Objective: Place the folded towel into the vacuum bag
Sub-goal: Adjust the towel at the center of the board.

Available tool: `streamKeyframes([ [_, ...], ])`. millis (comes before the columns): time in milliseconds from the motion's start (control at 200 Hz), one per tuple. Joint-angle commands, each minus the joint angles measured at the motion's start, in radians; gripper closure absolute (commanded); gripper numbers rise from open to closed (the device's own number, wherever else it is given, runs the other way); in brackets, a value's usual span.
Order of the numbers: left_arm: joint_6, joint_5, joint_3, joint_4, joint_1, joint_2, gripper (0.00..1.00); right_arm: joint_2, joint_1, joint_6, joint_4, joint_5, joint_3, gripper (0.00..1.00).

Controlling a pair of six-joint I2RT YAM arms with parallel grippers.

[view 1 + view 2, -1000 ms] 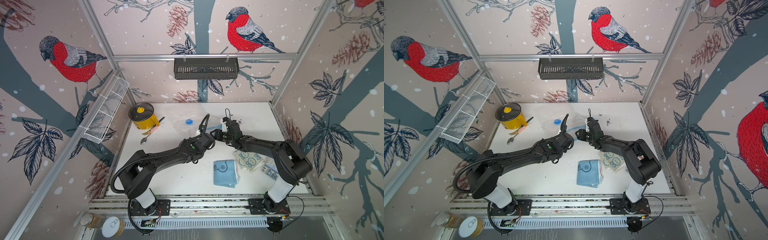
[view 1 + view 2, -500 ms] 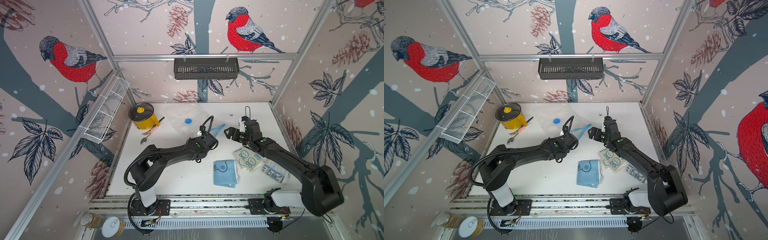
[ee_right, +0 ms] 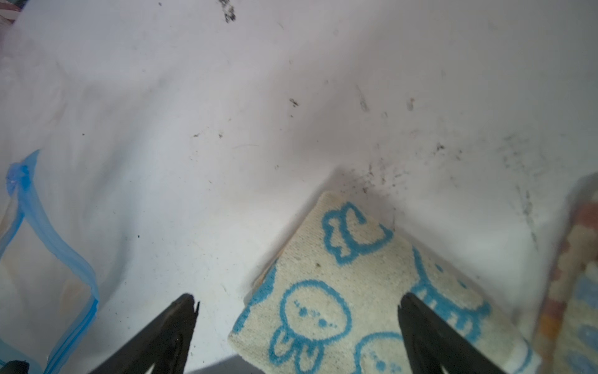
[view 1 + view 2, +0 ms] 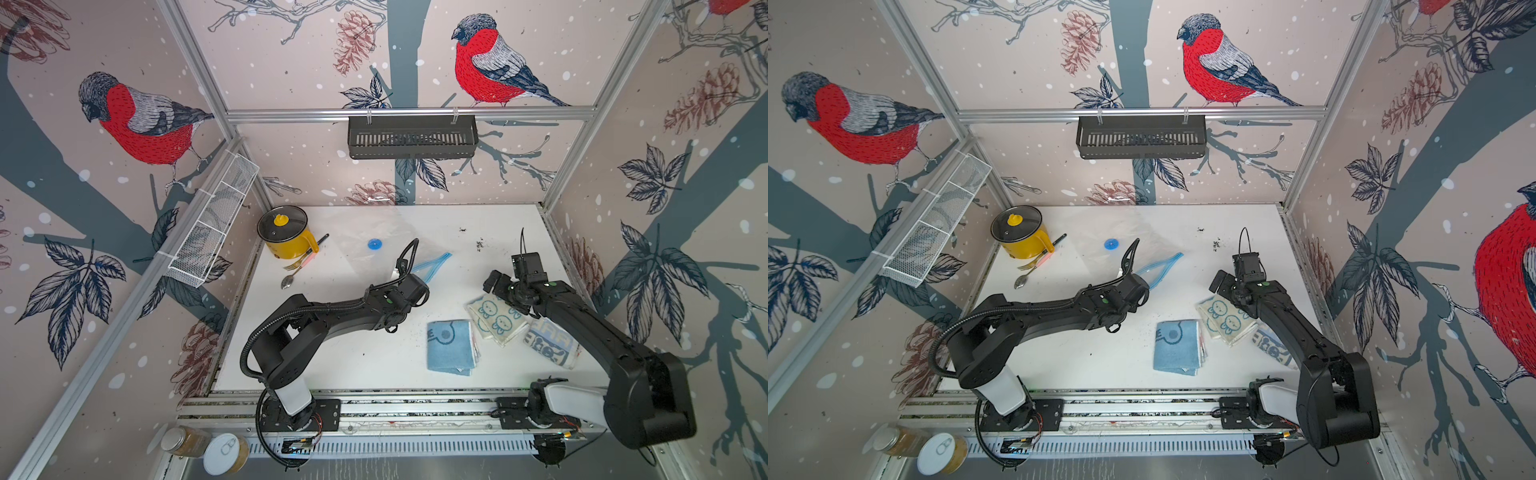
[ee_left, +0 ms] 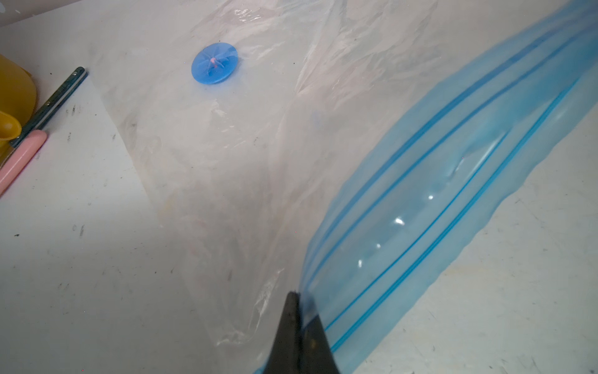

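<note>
The left end effector point(image 5: 296, 296) pinches the bag's point(image 4: 374, 257) zip strip point(image 5: 437, 181), mid-frame in both top views. The right end effector point(image 3: 297, 301) hangs spread over the bunny towel point(image 4: 494, 318), right of centre. Grasping step, I judge: descend, clamp an edge.

We note bright, even overhead light, soft shadows on the counter point(image 4: 365, 374), small glints on the vacuum bag point(image 5: 398, 221), and bowed edges in both top views.
</note>
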Motion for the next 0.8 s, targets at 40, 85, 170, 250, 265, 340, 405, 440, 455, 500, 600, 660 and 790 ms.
streamKeyframes([
  [40,-0.032,-0.01,-0.021,0.073,0.002,-0.008,1.0,0.07,-0.001,0.033,-0.094,0.017,-0.003,0.01],
  [85,-0.034,-0.019,-0.02,0.074,0.002,-0.005,1.0,0.102,0.001,0.027,-0.099,0.017,0.005,0.01],
  [170,-0.04,-0.037,-0.024,0.067,0.002,-0.002,1.0,0.161,0.001,0.025,-0.105,0.039,0.02,0.01],
  [250,-0.04,-0.046,-0.029,0.07,0.002,-0.006,1.0,0.206,0.003,0.036,-0.09,0.057,0.022,0.02],
  [265,-0.041,-0.046,-0.03,0.071,0.002,-0.007,1.0,0.213,0.002,0.039,-0.085,0.059,0.021,0.02],
  [340,-0.04,-0.048,-0.033,0.077,0.003,-0.008,1.0,0.258,0.01,0.052,-0.059,0.078,0.026,0.03],
  [405,-0.04,-0.048,-0.033,0.079,0.003,-0.008,1.0,0.309,0.028,0.045,-0.042,0.099,0.044,0.04],
  [440,-0.042,-0.049,-0.034,0.078,0.003,-0.008,1.0,0.335,0.043,0.037,-0.042,0.116,0.065,0.04],
  [455,-0.043,-0.05,-0.034,0.078,0.003,-0.009,1.0,0.349,0.051,0.033,-0.041,0.122,0.077,0.04],
  [500,-0.046,-0.05,-0.036,0.077,0.003,-0.011,1.0,0.384,0.077,0.012,-0.036,0.136,0.109,0.04],
  [600,-0.055,-0.049,-0.04,0.077,0.007,-0.015,1.0,0.451,0.145,-0.055,-0.023,0.15,0.191,0.05],
  [660,-0.059,-0.047,-0.042,0.075,0.008,-0.018,1.0,0.477,0.189,-0.114,-0.006,0.143,0.239,0.06],
  [790,-0.063,-0.046,-0.037,0.069,0.013,-0.02,1.0,0.49,0.27,-0.238,0.004,0.206,0.317,0.04],
])
